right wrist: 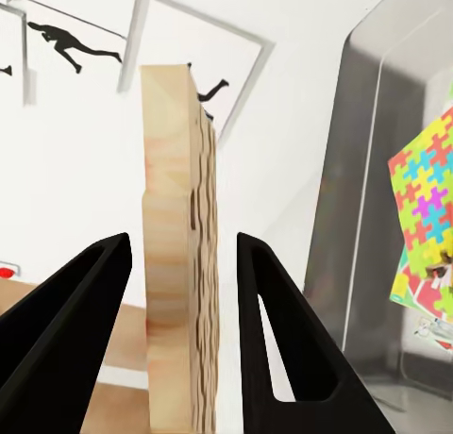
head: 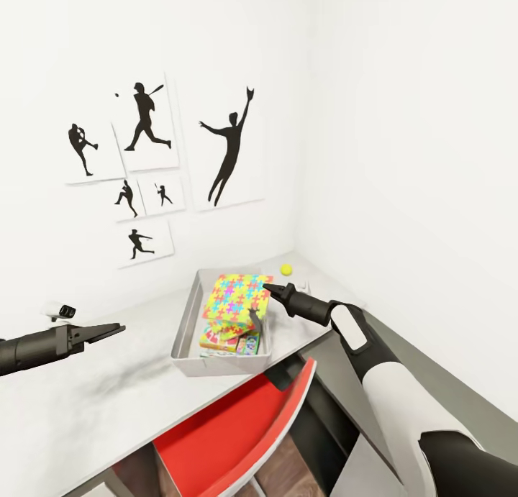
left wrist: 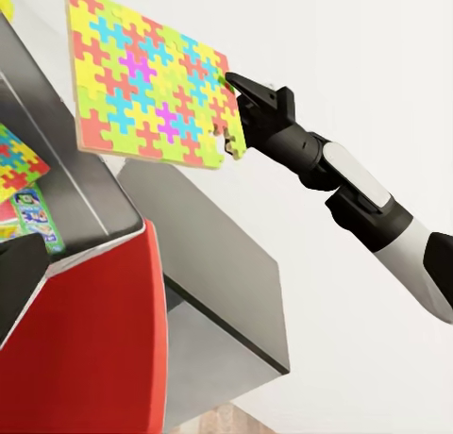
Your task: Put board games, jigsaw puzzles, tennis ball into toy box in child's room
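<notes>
Your right gripper (head: 267, 288) is carrying a jigsaw puzzle (head: 238, 295) by one edge, tilted over the toy box (head: 188, 318); in the right wrist view the puzzle's pale wooden edge is standing between the two dark fingers (right wrist: 71, 325) with a gap showing on each side, so you are reading a partly open jaw that may be releasing or only loosely gripping, and whether the pads are touching the sheet cannot be told; the left wrist view is showing the same sheet pinched at its corner by the right fingertips, bright side facing that camera; below it, inside the toy box, a second jigsaw puzzle (head: 219, 333) is lying on printed board games (head: 248, 344), though their count cannot be read from here; the tennis ball (head: 286, 269) is sitting on the table (head: 86, 403) just beyond the toy box's far corner, apart from it; your left gripper (head: 108, 329) is hovering over the table well to the left of the box, holding nothing, with its fingers spread wide open; judging from this, you are finishing the puzzle placement, and the ball is remaining as the visible outstanding item; a red chair (head: 230, 432) is standing under the table edge near your right arm
</notes>
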